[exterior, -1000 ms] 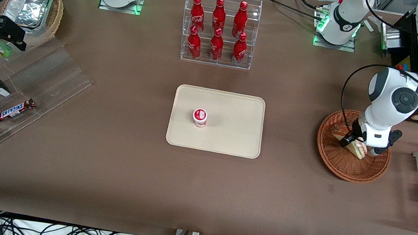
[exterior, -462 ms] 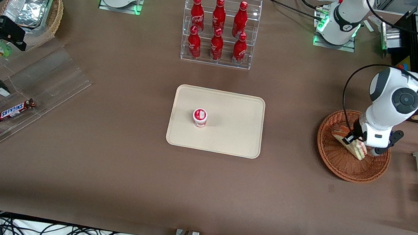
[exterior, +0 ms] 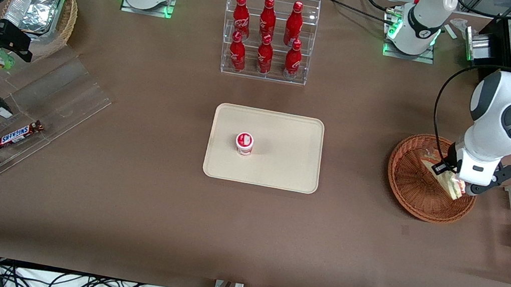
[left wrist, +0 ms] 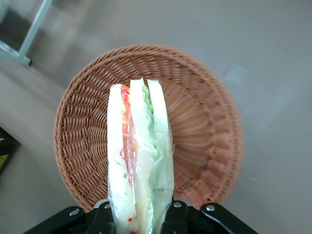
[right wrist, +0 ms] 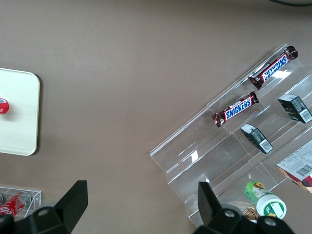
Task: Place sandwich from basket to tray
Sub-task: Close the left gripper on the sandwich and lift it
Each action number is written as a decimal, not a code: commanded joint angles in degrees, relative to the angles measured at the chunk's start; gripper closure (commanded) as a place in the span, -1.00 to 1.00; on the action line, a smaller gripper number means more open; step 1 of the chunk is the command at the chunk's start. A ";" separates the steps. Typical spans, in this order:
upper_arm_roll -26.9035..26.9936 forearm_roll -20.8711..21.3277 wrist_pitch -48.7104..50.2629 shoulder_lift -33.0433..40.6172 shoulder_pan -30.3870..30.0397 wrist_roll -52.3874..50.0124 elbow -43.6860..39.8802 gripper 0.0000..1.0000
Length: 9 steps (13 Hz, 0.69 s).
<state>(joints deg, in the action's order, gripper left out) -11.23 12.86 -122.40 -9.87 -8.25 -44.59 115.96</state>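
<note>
pincer closed on sandwich, wedge clamped between its fingers | sandwich was raised just above basket, over the rim nearest the working arm | lift done; carry to tray and release not yet done | tray held only a small red-lidded cup

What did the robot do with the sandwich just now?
The gripper, shut on the sandwich, lifted it off the floor of the basket and carried it toward the working arm's end of the table. The basket, the tray and the small cup on it stayed put.
</note>
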 commanded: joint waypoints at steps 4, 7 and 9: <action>-6.50 -6.01 12.52 -0.59 -0.01 8.72 -12.86 0.79; -11.43 -6.18 12.62 -0.85 0.07 10.92 -14.88 0.78; -14.42 -7.32 12.62 -0.94 0.16 11.19 -15.15 0.78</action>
<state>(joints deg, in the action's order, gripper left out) -23.51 7.05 -111.38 -10.00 -7.84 -35.76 102.82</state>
